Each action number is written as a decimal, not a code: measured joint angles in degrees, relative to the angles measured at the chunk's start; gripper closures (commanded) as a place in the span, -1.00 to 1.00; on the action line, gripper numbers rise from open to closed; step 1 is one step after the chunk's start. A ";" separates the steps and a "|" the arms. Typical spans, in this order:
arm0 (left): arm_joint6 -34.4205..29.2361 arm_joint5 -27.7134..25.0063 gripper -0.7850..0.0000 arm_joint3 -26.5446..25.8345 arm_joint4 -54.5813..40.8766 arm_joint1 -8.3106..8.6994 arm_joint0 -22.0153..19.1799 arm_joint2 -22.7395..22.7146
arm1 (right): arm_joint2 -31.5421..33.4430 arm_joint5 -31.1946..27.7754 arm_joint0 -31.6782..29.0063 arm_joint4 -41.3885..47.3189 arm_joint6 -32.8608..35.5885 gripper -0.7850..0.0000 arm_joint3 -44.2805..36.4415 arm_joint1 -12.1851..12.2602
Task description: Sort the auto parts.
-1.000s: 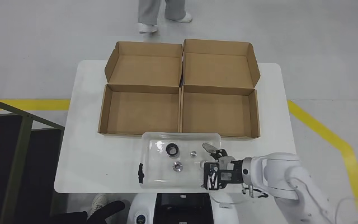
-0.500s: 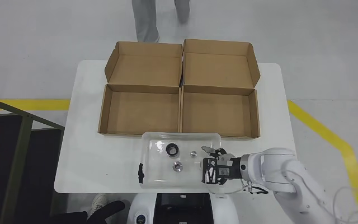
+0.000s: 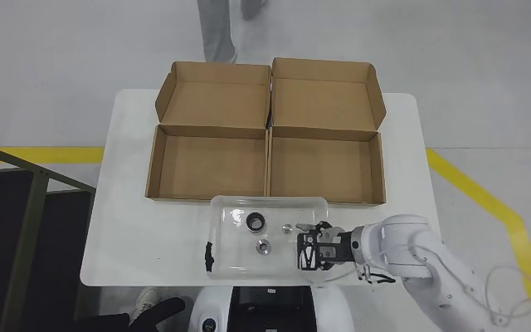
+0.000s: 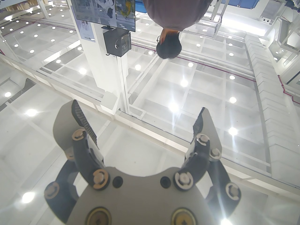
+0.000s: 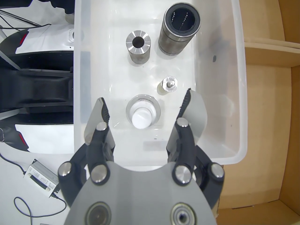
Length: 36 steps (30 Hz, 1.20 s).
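Right gripper point(image 5: 144, 95): jaws wide open, hovering over the clear bin point(image 5: 235, 47), lined up on the white plastic part point(image 5: 141, 118), nothing held. Small bolt point(image 5: 169, 84), steel bushing point(image 5: 138, 46) and big bearing sleeve point(image 5: 179, 30) stand in the same bin. Left gripper point(image 4: 138, 106): jaws open, empty, facing the ceiling.
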 measured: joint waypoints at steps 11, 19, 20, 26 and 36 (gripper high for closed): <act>0.00 0.00 -1.00 0.00 0.00 0.00 0.00 0.00 | -2.83 2.08 2.43 0.37 2.08 -0.13 1.12 0.86; 0.00 0.00 -1.00 0.00 0.00 0.00 0.00 0.00 | -4.48 3.02 3.73 0.88 3.02 0.04 1.73 1.30; 0.00 0.00 -1.00 0.00 0.00 0.00 0.00 0.00 | -4.62 3.06 3.87 0.98 3.06 0.13 1.82 1.34; 0.00 0.00 -1.00 0.00 0.00 0.00 0.00 0.00 | -5.21 3.19 4.57 1.66 3.19 1.00 1.88 1.59; 0.00 0.00 -1.00 0.00 0.00 0.00 0.00 0.00 | -4.80 3.59 4.64 2.95 3.59 1.00 -1.17 2.44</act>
